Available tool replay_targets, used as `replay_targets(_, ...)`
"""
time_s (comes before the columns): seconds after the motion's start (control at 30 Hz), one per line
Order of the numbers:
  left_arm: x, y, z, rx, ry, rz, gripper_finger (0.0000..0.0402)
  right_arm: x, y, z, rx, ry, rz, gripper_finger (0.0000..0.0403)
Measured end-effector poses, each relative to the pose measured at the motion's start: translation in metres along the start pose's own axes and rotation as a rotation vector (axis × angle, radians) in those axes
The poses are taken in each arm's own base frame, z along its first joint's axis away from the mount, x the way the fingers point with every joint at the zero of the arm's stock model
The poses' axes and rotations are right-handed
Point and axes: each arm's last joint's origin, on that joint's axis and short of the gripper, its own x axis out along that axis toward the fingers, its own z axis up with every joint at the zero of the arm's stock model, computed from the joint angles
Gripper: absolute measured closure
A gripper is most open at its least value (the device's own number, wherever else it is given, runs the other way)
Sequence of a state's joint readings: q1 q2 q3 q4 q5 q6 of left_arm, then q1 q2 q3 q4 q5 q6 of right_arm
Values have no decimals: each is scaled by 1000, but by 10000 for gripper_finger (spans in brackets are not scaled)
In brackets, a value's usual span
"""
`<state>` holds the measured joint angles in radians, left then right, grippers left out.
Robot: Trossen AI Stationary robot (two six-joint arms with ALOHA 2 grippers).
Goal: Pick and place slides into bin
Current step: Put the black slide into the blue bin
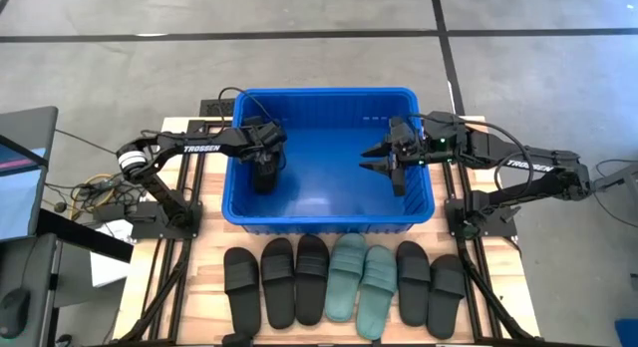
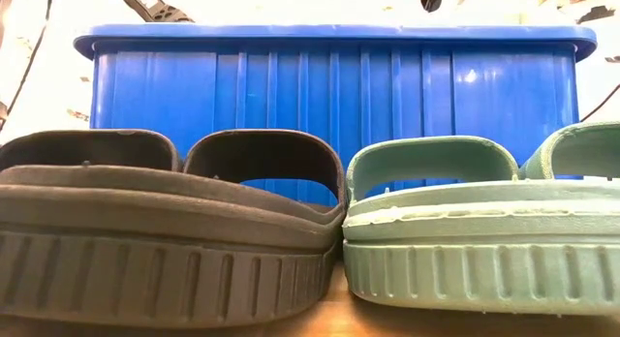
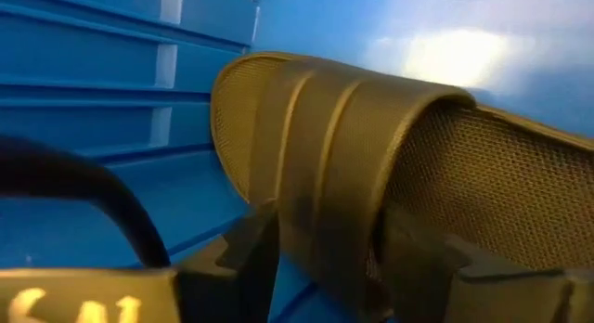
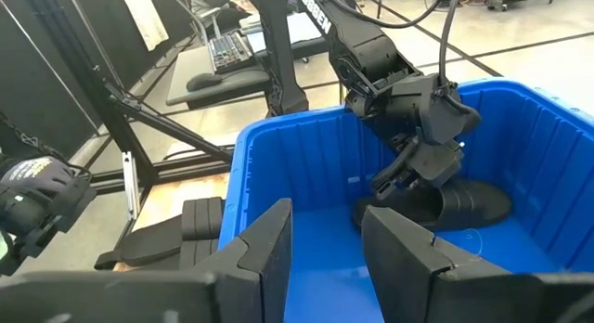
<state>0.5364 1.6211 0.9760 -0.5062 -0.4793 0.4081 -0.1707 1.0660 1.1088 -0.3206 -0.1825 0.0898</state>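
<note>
Inside the blue bin [image 1: 329, 215], we find one black slide [image 4: 464, 204] lying on the floor toward the 9 o'clock wall as seen from overhead. The left gripper [image 1: 265, 166] stands directly over it, lowered into the bin. In the left wrist view its fingers [image 3: 243, 258] sit on either side of the slide's strap; we cannot tell whether they pinch the strap or stand clear of it.

At 3 o'clock within the bin, the right gripper [image 1: 384, 165] hangs above the floor with its fingers [image 4: 264, 239] parted and nothing between them.

Outward from the bin, at 6 o'clock on the wooden table [image 1: 204, 277], we count seven slides in a row, side by side. Reading from 9 o'clock to 3 o'clock: three black slides [image 1: 277, 279], two pale teal-green slides [image 1: 361, 278] touching each other, then two more black slides [image 1: 430, 285]. In the low view a black slide [image 2: 165, 235] and a teal-green slide [image 2: 484, 230] fill the foreground, in front of the bin's ribbed wall [image 2: 329, 85].
</note>
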Motion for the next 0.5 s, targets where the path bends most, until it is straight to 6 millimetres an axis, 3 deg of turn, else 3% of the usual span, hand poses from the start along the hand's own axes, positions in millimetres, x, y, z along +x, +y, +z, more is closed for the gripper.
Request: replay_targets(0.5,0,-2,0,2,-16,-53,221,0,0,0,0,0,2,283)
